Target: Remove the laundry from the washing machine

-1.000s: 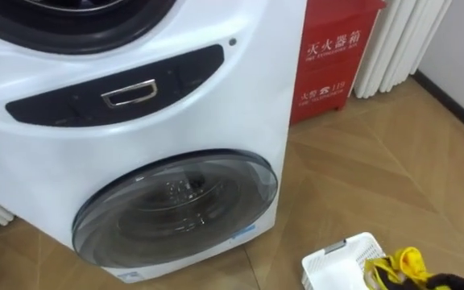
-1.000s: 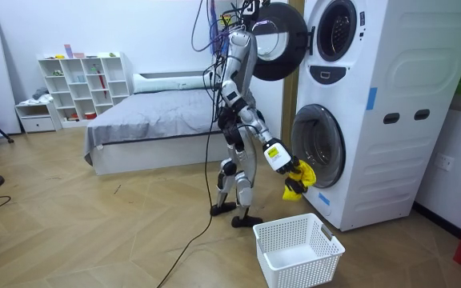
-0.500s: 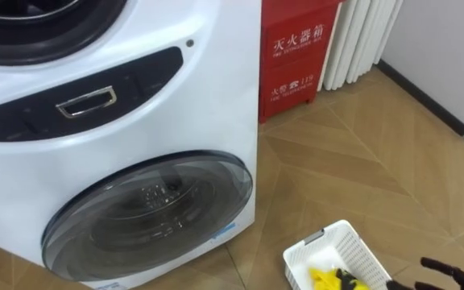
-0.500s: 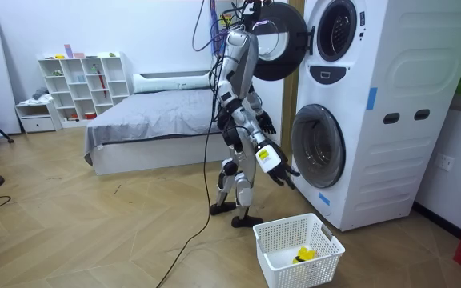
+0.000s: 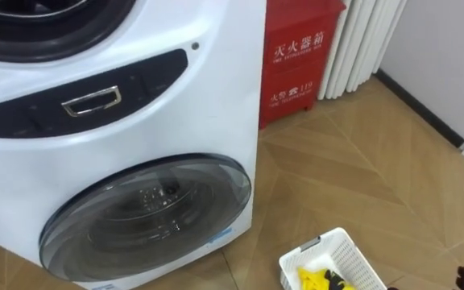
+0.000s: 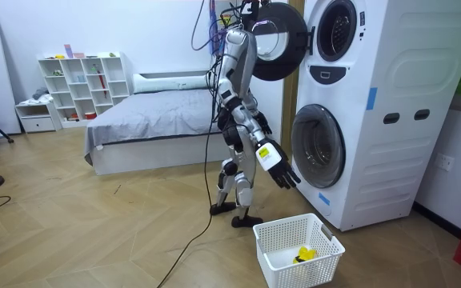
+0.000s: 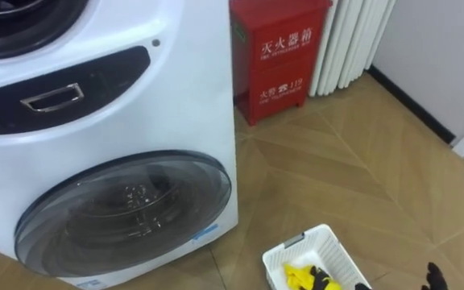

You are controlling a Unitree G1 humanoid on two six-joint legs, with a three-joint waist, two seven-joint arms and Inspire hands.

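I stand facing one stacked washing machine [image 5: 135, 105] with two round doors: the upper door [image 6: 277, 42] is swung open, the lower door [image 5: 147, 213] is shut. Right of the machine stands one red cabinet [image 5: 296, 56], then one white radiator [image 5: 359, 40] against the wall. On the wooden floor [image 5: 393, 161], just right of the lower door, sits one white basket [image 5: 353, 254], and the one yellow garment [image 5: 314, 279] lies inside it. My right hand [image 6: 278, 166] hangs above the basket, spread wide and holding nothing. My left hand [image 6: 260, 126] is by my waist; whether it holds anything I cannot tell.
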